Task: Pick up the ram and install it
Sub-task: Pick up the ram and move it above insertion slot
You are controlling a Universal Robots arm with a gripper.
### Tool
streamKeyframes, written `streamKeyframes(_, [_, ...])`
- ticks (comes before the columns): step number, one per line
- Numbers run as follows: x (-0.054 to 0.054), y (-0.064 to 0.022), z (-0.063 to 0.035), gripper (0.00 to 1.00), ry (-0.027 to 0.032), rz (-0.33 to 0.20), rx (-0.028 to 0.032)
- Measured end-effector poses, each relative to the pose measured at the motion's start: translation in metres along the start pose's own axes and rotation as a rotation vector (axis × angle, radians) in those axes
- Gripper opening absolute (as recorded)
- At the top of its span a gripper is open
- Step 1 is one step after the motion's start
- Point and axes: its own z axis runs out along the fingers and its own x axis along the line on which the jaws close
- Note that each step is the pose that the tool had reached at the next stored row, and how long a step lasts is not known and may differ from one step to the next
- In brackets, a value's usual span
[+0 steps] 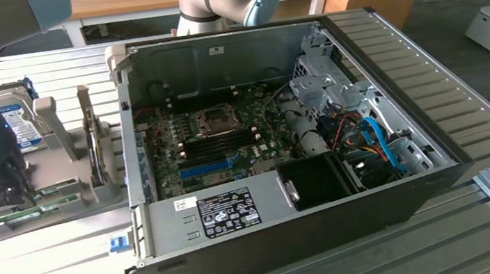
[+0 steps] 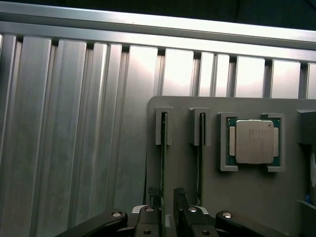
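Observation:
The ram (image 2: 163, 148) stands on edge in a slot of a grey holder (image 2: 197, 192), seen as a thin dark line; a second stick (image 2: 201, 148) sits in the neighbouring slot. My gripper (image 2: 167, 201) hangs right over the first stick, open, one finger on each side of its edge. In the exterior view my gripper (image 1: 5, 196) is low over the holder (image 1: 66, 201) at that view's left, where the green ram (image 1: 22, 215) lies along its front. The open computer case (image 1: 404, 208) stands beside it, with the motherboard (image 1: 218, 147) exposed inside.
A processor chip (image 2: 254, 141) rests in a pocket of the holder beside the sticks. A blue-labelled hard drive (image 1: 17, 123) stands upright in the holder behind my gripper. The ribbed metal table (image 2: 74, 148) runs around everything. Cables and drive cages (image 1: 355, 123) fill the case's right side.

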Motion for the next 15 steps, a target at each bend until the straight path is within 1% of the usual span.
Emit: streamKeyframes(15, [-0.0001, -0.0004, 0.0084, 0.25, 0.0001, 0.0, 0.0])
